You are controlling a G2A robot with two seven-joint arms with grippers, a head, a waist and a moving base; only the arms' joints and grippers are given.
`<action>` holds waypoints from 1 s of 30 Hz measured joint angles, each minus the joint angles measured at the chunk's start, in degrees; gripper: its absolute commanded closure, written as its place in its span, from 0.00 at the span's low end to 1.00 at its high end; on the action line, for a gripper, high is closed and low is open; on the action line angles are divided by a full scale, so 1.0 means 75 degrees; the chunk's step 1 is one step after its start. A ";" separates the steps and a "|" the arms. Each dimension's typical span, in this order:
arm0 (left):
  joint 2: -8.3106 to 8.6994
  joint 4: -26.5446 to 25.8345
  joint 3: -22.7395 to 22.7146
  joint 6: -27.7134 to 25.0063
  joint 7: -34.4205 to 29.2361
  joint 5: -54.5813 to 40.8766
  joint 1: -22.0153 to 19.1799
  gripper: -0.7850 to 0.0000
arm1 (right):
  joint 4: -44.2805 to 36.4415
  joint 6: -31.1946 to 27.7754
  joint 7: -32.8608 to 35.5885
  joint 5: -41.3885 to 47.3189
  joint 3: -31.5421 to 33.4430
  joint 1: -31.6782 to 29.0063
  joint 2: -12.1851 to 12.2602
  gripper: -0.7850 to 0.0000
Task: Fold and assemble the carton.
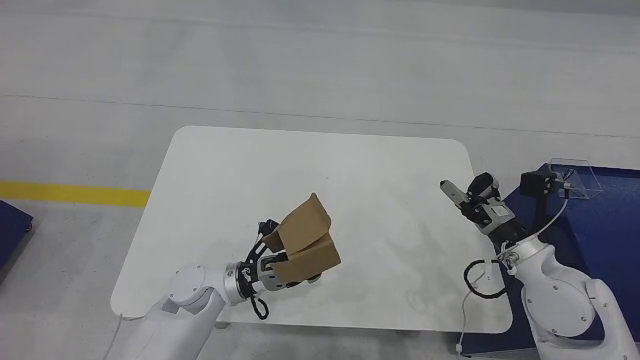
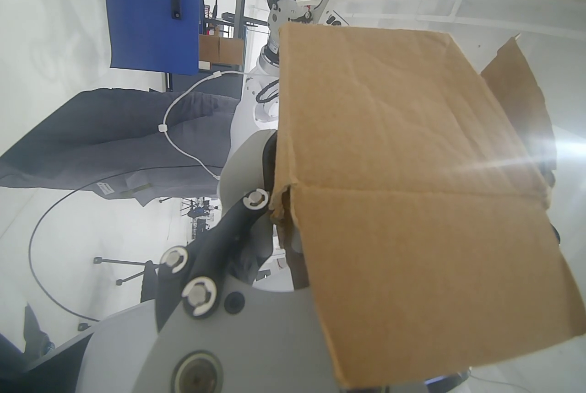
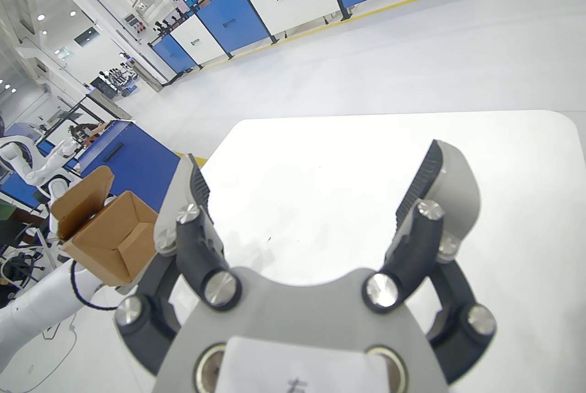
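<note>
On the left, the left pincer (image 1: 283,257) is closed on the carton (image 1: 308,238) and holds it by one side. The carton is brown cardboard. It sits over the near left part of the white table (image 1: 400,170), and it looks lifted up, not lying flat. It is partly a box already. The right wrist view shows its open mouth (image 3: 120,230) facing across the table. One flap (image 1: 305,216) sticks up loose on top.

I think the carton is very light. The walls are a bit stiff, but they will bend easily along the fold lines. The flap will be floppy and will swing if it is pushed. One corner (image 2: 281,202) near the left pincer looks a little ragged, so it could tear more if it is pulled hard. Cardboard is not slippery, so a soft squeeze should be enough. A hard squeeze could crush the wall.

A good place to hold is a flat wall close to a fold, not the tip of a flap. To shut the flap, push it near its fold.

On the right, the right pincer (image 1: 462,195) is wide open and holds nothing. It is at the right edge of the table, well apart from the carton, and points toward the far side of the table.
</note>
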 measured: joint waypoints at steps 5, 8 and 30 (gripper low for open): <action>0.0000 0.0000 0.0000 0.0000 0.0000 0.0000 0.0000 1.00 | 0.0000 0.0000 -0.0001 0.0000 0.0000 0.0000 0.0000 0.00; 0.0000 0.0000 0.0000 0.0000 0.0000 0.0000 0.0000 1.00 | 0.0000 0.0000 -0.0001 0.0000 0.0000 0.0000 0.0000 0.00; -0.0465 -0.4979 0.0676 0.4805 0.9956 -0.5230 0.1794 1.00 | 0.0000 0.0000 -0.0001 0.0000 0.0000 0.0000 0.0000 0.00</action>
